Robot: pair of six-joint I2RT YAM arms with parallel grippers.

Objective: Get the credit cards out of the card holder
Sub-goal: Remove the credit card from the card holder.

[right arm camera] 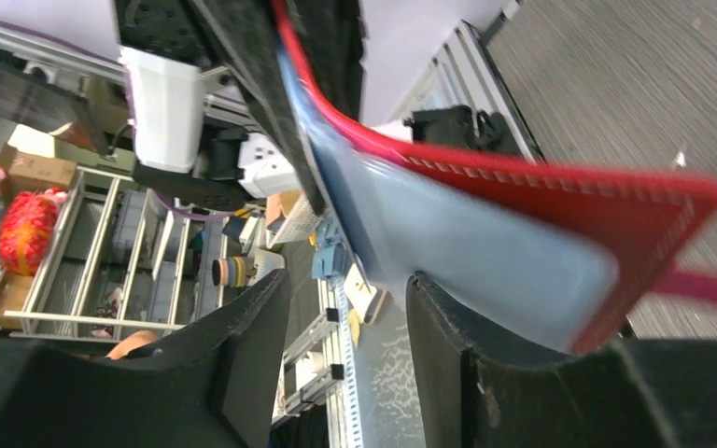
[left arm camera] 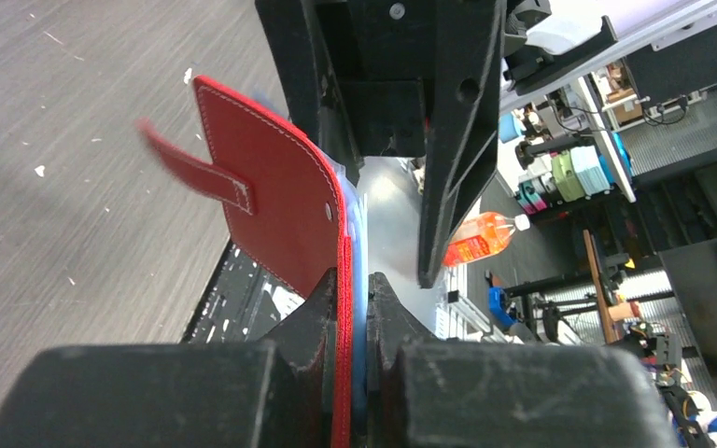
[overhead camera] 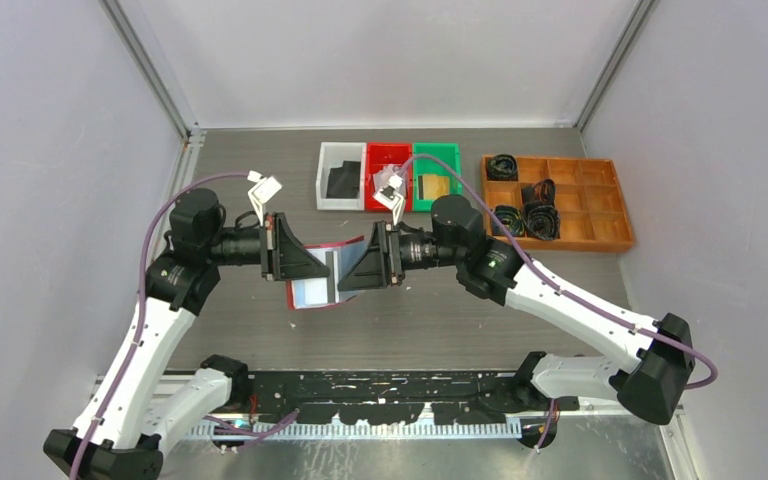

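The red card holder hangs open above the table between my two grippers, its pale blue-grey inner pages facing the top camera. My left gripper is shut on its edge; in the left wrist view the jaws pinch the red cover and a blue page together. My right gripper is open. In the right wrist view nothing lies between its fingers, and the holder's blue page lies just beyond its right finger. I cannot tell any credit cards apart from the pages.
At the back of the table stand a white bin with a flat black item, a red bin, a green bin and a brown compartment tray with black coils. Grey walls close both sides.
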